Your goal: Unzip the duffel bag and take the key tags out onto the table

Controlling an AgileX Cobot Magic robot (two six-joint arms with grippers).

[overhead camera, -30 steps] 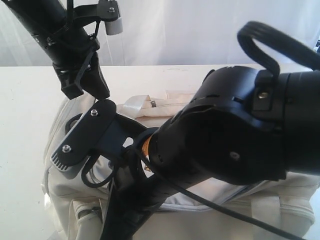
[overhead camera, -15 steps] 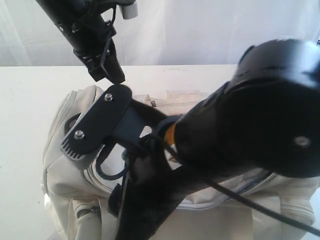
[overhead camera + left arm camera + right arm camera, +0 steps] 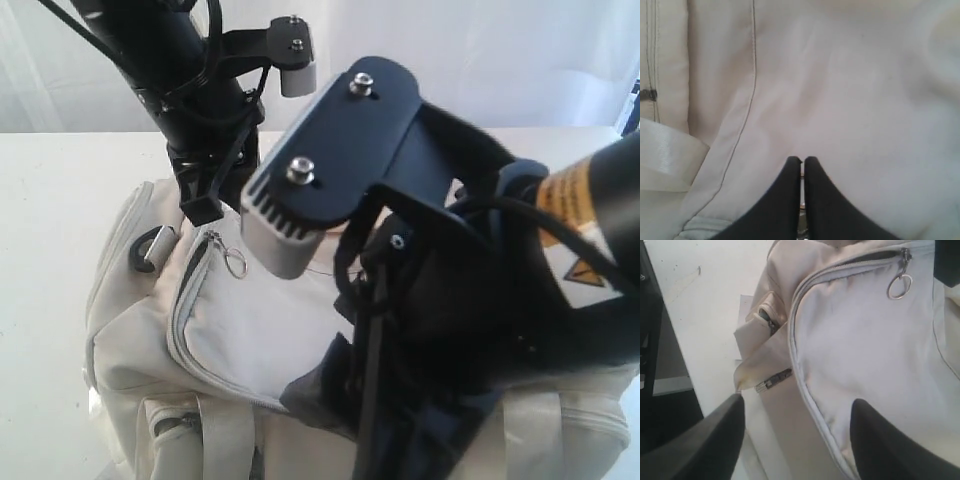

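White table (image 3: 40,200); right arm (image 3: 460,330) hides much of duffel bag (image 3: 250,340).

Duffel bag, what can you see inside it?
The duffel bag shows only a short dark slit beside its ring pull; nothing inside can be made out there. The cream flap covers the rest of the interior.

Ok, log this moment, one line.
cream-beige fabric duffel bag: on white table; metal-ring zip pull: ungripped; left jaws: shut; right jaws: open; key tags: unseen
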